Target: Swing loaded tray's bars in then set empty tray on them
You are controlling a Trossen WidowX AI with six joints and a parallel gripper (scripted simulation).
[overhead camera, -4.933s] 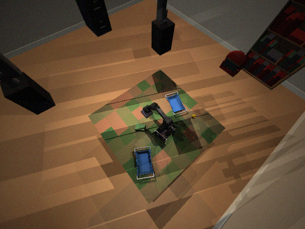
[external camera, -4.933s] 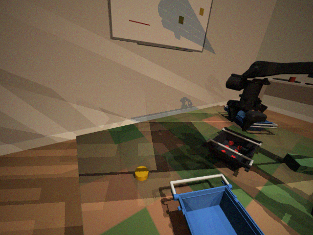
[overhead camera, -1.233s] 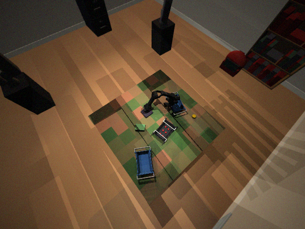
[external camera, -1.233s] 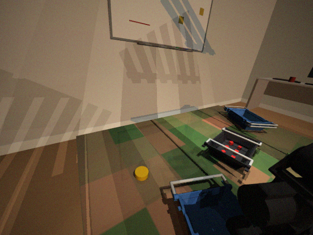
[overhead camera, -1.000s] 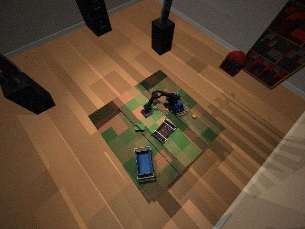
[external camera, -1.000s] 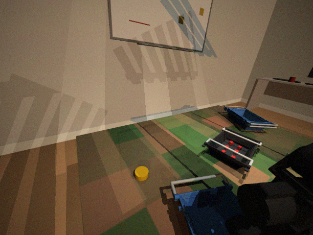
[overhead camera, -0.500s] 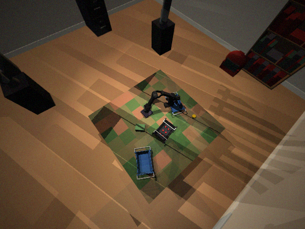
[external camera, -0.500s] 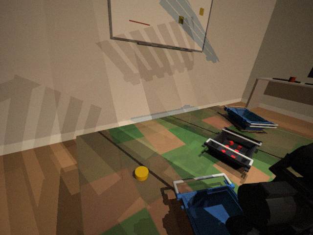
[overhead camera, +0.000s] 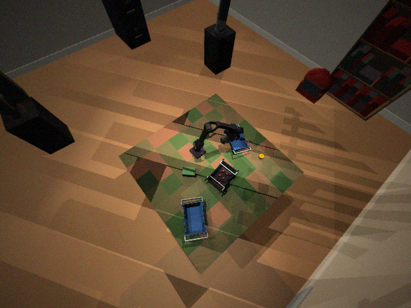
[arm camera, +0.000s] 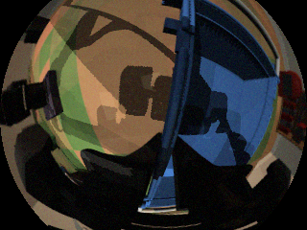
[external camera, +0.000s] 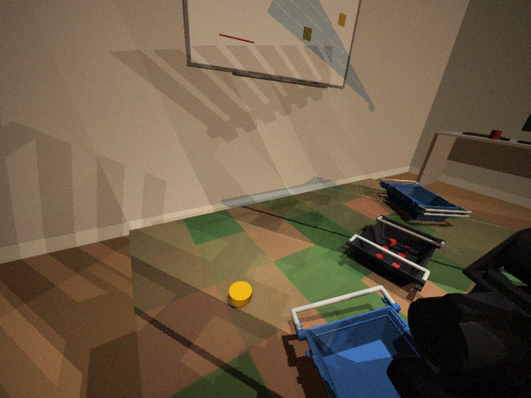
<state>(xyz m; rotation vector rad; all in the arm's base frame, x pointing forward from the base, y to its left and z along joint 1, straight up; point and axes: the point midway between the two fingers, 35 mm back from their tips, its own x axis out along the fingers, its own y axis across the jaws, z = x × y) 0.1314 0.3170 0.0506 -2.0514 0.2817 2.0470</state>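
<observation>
The black loaded tray (overhead camera: 216, 170) holds several red blocks (overhead camera: 223, 171) (external camera: 392, 242). Its two white bars lie across its top, one (overhead camera: 216, 184) (external camera: 390, 253) near each end. An empty blue tray (overhead camera: 239, 144) (external camera: 364, 353) (arm camera: 240, 96) stands beyond it, with a white bar (external camera: 338, 298) swung out over its end. My gripper (arm camera: 167, 137) is shut on the long side wall of this blue tray, which runs between the fingertips. In the exterior view dark arm parts cover part of the tray and the fingertips are hidden. The tray appears to rest on the mat.
A second empty blue tray (overhead camera: 194, 219) (external camera: 422, 199) lies on the far side of the black tray, its bars swung out. A green box (overhead camera: 189, 171) lies near the arm's base. A yellow disc (overhead camera: 261, 156) (external camera: 240, 293) lies beyond the gripped tray's outer end.
</observation>
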